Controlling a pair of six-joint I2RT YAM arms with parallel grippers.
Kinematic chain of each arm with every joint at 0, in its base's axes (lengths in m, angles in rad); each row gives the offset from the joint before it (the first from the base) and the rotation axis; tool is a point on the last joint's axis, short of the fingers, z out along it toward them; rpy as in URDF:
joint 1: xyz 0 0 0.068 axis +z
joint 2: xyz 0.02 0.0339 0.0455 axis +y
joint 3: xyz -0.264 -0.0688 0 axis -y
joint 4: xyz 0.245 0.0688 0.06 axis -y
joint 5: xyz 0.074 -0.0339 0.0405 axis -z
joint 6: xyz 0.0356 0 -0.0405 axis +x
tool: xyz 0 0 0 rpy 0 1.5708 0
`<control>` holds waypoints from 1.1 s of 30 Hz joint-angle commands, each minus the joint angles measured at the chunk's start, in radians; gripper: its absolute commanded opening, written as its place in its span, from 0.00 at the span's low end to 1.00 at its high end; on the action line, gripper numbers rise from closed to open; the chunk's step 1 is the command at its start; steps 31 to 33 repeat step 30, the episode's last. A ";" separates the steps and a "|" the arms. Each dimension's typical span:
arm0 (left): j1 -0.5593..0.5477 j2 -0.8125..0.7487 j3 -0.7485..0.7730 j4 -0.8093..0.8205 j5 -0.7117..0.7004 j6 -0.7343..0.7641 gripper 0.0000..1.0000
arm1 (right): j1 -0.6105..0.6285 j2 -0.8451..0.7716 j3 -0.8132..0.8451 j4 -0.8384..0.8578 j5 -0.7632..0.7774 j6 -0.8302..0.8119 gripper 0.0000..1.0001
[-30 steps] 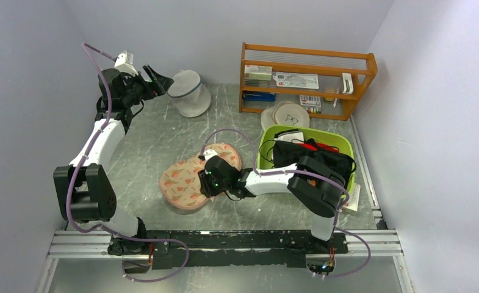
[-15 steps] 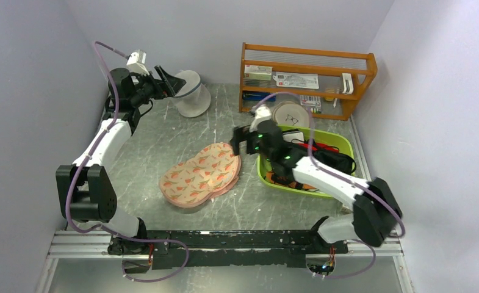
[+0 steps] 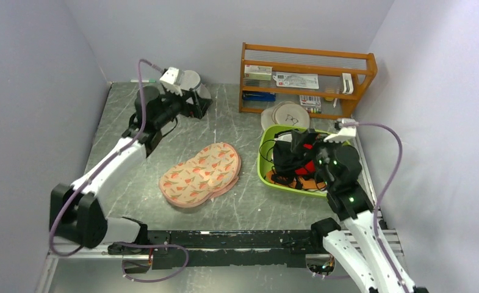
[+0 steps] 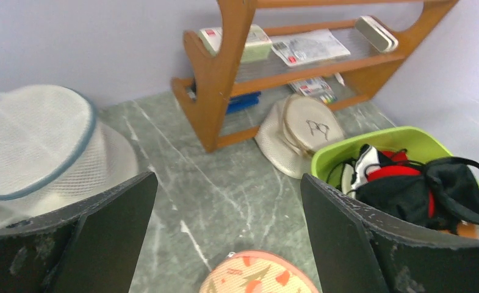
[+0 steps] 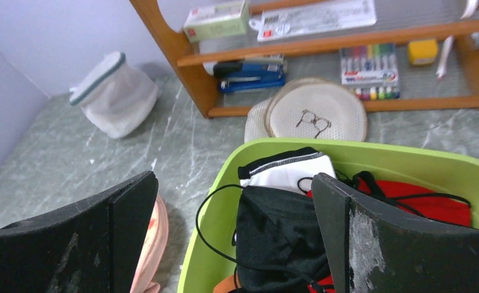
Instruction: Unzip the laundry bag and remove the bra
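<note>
The lime-green bin (image 3: 262, 165) stands right of centre in the top view, on the grey table (image 3: 163, 140). It is piled with clothing. The black bra (image 5: 276, 235) lies on top at the near left of the pile, and its thin straps loop over the rim. Behind it sits a white piece with black trim (image 5: 285, 171). A red garment (image 5: 420, 201) fills the right side, and a scrap of orange-brown cloth (image 5: 224, 284) peeks out at the bottom edge of the right wrist view.

The laundry bag (image 3: 200, 174) lies flat in the middle of the table, just left of the bin and not touching it. Its printed side is up, and whether the zip is closed cannot be made out.

The white mesh bag (image 4: 41, 140) stands in the upper left corner. The wooden shelf (image 3: 307, 79) at the upper right carries boxes, papers, a blue stapler and markers. A round white pouch (image 3: 285, 113) leans against its foot.

The left tool (image 4: 224, 183) hangs above the table beside the white mesh bag, fingers spread wide with nothing between them. The right tool (image 5: 232, 180) hovers over the near side of the bin, equally wide open, gripping nothing and touching nothing.
</note>
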 commanded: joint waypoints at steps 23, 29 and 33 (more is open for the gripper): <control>0.177 -0.664 -0.316 0.480 -0.375 0.132 0.96 | -0.006 -0.193 0.521 -0.321 0.279 -0.169 1.00; 0.194 -0.642 -0.308 0.473 -0.336 0.095 0.94 | -0.006 -0.196 0.470 -0.280 0.264 -0.185 1.00; 0.194 -0.637 -0.307 0.472 -0.331 0.092 0.93 | -0.007 -0.194 0.476 -0.292 0.285 -0.172 1.00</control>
